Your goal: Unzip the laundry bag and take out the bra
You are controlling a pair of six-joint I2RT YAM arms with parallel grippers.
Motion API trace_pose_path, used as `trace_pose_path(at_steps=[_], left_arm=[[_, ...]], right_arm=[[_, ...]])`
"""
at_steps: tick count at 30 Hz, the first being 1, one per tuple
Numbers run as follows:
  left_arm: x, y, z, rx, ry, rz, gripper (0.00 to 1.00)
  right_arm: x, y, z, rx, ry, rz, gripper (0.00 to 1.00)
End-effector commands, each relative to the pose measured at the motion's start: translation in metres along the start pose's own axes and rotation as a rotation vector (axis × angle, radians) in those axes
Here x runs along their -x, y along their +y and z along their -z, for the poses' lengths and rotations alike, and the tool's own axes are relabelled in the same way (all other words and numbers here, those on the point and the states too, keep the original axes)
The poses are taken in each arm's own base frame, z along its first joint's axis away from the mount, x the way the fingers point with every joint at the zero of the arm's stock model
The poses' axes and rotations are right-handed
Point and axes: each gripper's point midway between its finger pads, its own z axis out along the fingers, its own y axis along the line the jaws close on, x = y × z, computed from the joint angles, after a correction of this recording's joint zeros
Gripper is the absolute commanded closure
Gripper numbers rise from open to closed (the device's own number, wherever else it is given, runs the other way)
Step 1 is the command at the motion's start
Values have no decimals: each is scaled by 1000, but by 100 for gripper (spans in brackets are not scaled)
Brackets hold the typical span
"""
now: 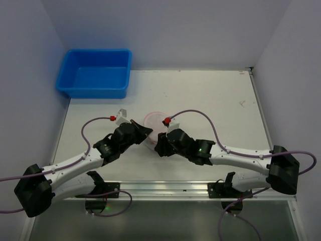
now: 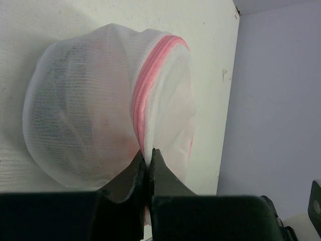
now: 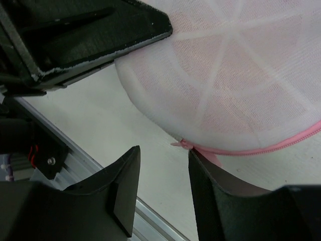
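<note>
Top view: laundry bag (image 1: 153,120) sits on the counter (image 1: 215,95) between the 2 claws. The left claw (image 1: 142,131) is on its near-left edge and the right claw (image 1: 160,144) at its near edge.

Left wrist: left claw clenched on the mesh right at the pink zipper rim (image 2: 150,75), which arcs up and away from the tips.

Right wrist: right claw released, empty. Zipper pull (image 3: 181,144) lies just past the gap, close to the right-hand finger, with the zipper running off right. We judge the right arm best placed for the pull.
</note>
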Motion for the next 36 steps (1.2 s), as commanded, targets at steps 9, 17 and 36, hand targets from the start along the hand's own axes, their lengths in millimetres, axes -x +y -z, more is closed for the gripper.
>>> trace_pose_path(at_steps=[9, 17, 36], left_arm=[[13, -21, 3, -29, -61, 27, 100], [15, -21, 7, -38, -67, 20, 100], [24, 43, 10, 121, -49, -259, 100]], right_arm=[[37, -12, -12, -164, -131, -92, 57], [36, -24, -10, -202, -132, -93, 74], [33, -120, 38, -256, -117, -18, 100]])
